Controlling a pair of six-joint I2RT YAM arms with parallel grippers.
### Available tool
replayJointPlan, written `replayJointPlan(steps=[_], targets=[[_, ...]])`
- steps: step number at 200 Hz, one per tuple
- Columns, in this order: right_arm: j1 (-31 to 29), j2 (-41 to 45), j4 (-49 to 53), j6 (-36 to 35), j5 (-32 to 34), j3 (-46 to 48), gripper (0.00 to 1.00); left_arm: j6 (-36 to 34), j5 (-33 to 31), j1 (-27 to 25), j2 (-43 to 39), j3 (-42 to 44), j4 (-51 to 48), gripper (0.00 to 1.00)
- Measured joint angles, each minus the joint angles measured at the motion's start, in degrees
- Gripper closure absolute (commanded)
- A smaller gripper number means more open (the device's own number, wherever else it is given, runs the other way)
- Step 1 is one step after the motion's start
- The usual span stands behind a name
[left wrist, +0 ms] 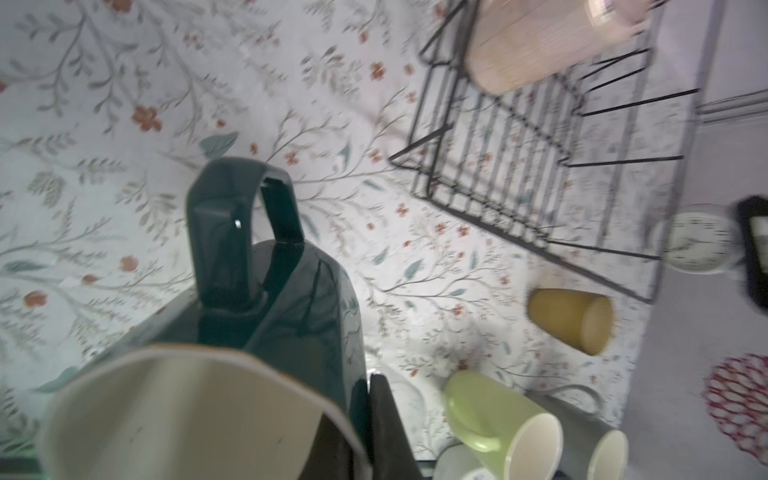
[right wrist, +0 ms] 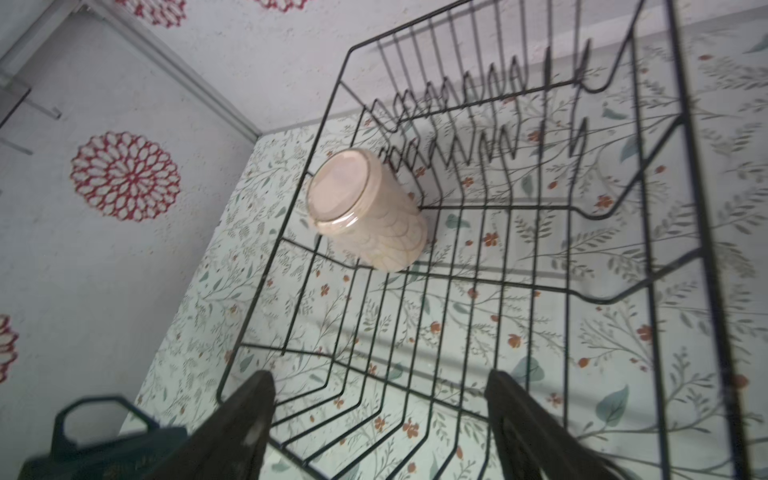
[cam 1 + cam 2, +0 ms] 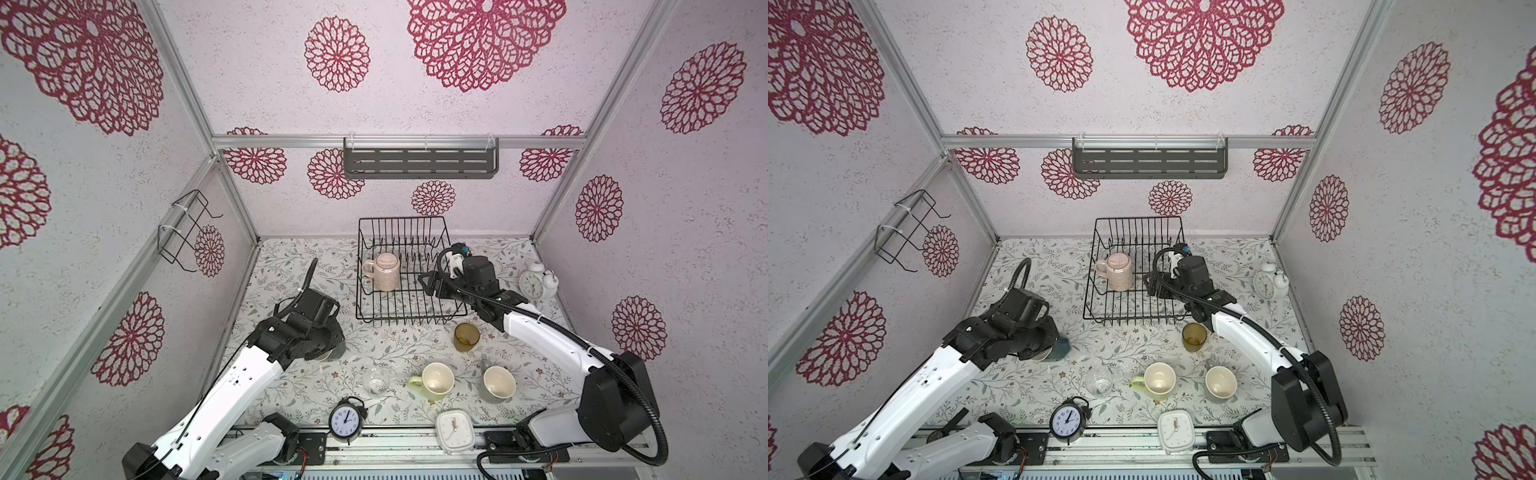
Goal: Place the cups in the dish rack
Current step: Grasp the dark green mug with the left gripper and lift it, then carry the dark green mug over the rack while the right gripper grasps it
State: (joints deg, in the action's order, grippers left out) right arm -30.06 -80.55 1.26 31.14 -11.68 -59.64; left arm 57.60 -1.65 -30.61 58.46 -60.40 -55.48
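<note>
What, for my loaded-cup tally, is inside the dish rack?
Only the pale pink mug, upside down, left in the dish rack. The right gripper hides some floor in both top views; its wrist view shows bare wire.

In the large black wire dish rack (image 3: 399, 237) only the upturned tall pale pink mug (image 3: 386, 272) takes the left side — the wire floor right of it lies bare. Before the rack, open floral table (image 3: 374, 340) runs up to the amber translucent tumbler (image 3: 466, 337) near its right front corner.

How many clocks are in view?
3: a black round clock at the near edge, a white square clock right of it, a white twin-bell clock by the right wall.
</note>
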Motion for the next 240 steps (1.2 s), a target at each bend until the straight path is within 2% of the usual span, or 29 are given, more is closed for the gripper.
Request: replayJointPlan(steps=[29, 74, 123, 156, 185, 214, 240], targets=[[-1.3, 3.5, 1.4, 2.0, -5.7, 0.0, 0.01, -3.8, 4.2, 0.0, -0.1, -2.8, 8.4, 1.00], [-1.3, 10.9, -0.5, 7.9, -13.5, -0.1, 0.01, -4.9, 16.2, 0.2, 5.7, -6.1, 24.3, 1.00], [-1.3, 14.9, -9.6, 16.7, -16.2, 3.8, 0.01, 0.0, 23.8, 0.2, 8.8, -6.1, 40.5, 1.00], [-0.3, 13.3, -14.3, 21.1, -19.0, 4.2, 0.01, 4.0, 27.0, 0.2, 8.8, -5.2, 48.9, 1.00], [0.5, 10.7, -23.7, 27.3, -23.5, 4.3, 0.01, 8.1, 30.8, 0.2, 9.1, -3.1, 56.2, 1.00], [1.4, 8.8, -33.0, 34.2, -24.4, 5.9, 0.01, 11.6, 32.8, 0.6, 10.2, -2.4, 62.4, 1.00], [0.9, 8.5, -36.5, 37.4, -25.2, 6.0, 0.01, 14.1, 35.3, 0.4, 11.3, -2.4, 66.7, 1.00]])
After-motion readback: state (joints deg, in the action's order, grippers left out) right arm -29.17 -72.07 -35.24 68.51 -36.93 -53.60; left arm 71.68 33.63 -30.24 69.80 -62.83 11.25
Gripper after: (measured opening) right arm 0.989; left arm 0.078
